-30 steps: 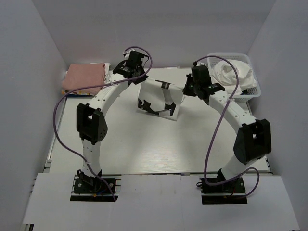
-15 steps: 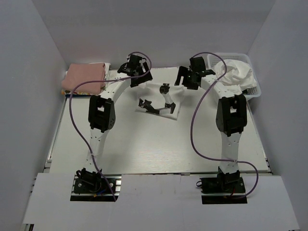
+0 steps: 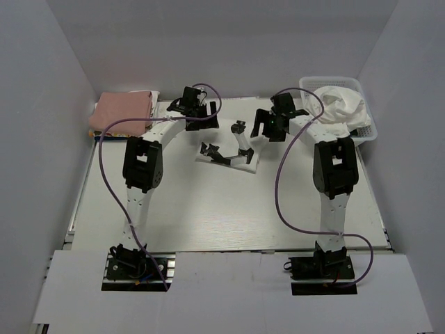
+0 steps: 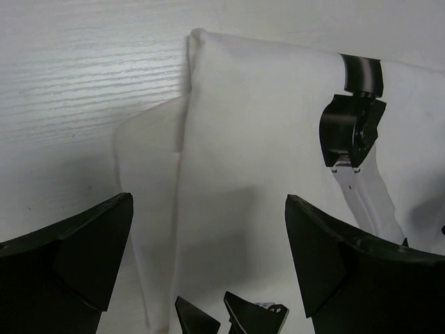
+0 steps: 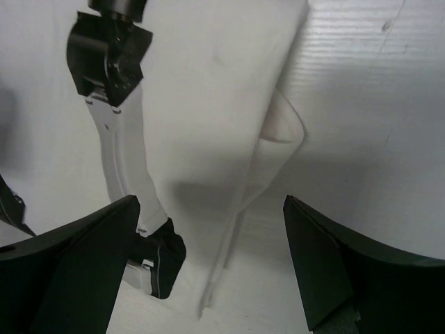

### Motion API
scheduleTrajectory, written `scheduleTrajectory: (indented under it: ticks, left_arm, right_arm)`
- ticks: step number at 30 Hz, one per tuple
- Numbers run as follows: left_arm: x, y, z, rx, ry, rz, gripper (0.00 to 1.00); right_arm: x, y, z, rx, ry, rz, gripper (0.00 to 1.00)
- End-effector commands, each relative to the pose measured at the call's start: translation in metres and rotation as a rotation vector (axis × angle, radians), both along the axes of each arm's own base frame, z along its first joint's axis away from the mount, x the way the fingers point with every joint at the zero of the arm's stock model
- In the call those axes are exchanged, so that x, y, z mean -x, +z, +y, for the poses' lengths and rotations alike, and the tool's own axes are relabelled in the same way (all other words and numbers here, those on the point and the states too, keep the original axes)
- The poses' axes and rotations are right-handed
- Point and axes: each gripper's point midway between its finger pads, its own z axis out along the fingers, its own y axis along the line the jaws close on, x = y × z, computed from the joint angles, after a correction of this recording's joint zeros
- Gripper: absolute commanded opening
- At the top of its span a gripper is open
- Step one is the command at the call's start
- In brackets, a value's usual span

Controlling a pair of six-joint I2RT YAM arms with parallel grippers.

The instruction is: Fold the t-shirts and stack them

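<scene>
**A:** Judging by how it lies, would the folded t-shirt (image 3: 229,149) give the arms any trouble?

**B:** Some. It looks light, soft and limp, so it would likely sag and come unfolded if lifted by one corner. It lies flat towards the rear middle of the table (image 3: 222,216), black print upward, with a thinner tucked-under layer showing along each side edge.

**A:** And where should the robot take hold?

**B:** Probably at those two side edges, pinching all layers together and lifting evenly. The left gripper (image 4: 208,243) hangs over one edge and the right gripper (image 5: 205,250) over the other. On both, the fingers stand wide apart with nothing between them but the cloth below. Neither touches the shirt, as far as the wrist views show.

**A:** What about the surface?

**B:** White, faintly ribbed and smooth-looking, so a finger could probably slide under an edge, though the cloth might also skid.

**A:** And the space around it?

**B:** Pale walls close in on three sides. A pink cloth (image 3: 124,111) sits folded at the rear left corner. A white basket (image 3: 327,79) at the rear right holds crumpled shirts (image 3: 341,108) not yet folded. The middle of the table in front of the shirt is bare.
</scene>
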Motion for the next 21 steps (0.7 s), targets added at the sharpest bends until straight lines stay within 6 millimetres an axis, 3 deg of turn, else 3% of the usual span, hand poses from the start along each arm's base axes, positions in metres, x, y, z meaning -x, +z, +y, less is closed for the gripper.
scheduleTrajectory:
  ticks: [1,6,7,9,12,14,18,19,21]
  left_arm:
    - [0.0,0.005,-0.016,-0.007,-0.123,-0.037,1.0]
    - [0.01,-0.032,-0.022,-0.051,-0.164,0.025,0.98]
    - [0.015,-0.049,-0.019,-0.067,-0.15,0.067,0.98]
    - [0.015,-0.06,-0.01,-0.107,-0.105,0.097,0.98]
    - [0.024,-0.069,-0.013,-0.089,-0.128,0.135,0.91]
    - [0.028,-0.076,-0.017,-0.071,-0.146,0.149,0.77]
    - [0.047,-0.077,-0.044,0.04,-0.275,0.178,0.46]
    - [0.045,-0.077,-0.047,0.059,-0.288,0.166,0.23]
    - [0.049,-0.071,-0.055,0.106,-0.313,0.163,0.02]
  right_arm:
    - [0.006,0.025,0.0,-0.02,0.022,-0.062,0.9]
    - [0.035,0.009,-0.009,-0.012,0.017,-0.001,0.9]
    - [0.037,0.013,-0.01,-0.011,0.018,-0.007,0.9]
    - [0.047,0.015,-0.013,-0.008,0.016,-0.007,0.9]
    - [0.057,0.023,-0.014,-0.018,0.023,-0.033,0.9]
    - [0.06,0.025,-0.016,-0.022,0.02,-0.046,0.9]
    - [0.067,0.04,-0.026,-0.019,-0.011,-0.105,0.9]
    - [0.069,0.036,-0.03,-0.01,-0.019,-0.101,0.9]
    - [0.07,0.044,-0.033,-0.011,-0.031,-0.125,0.9]
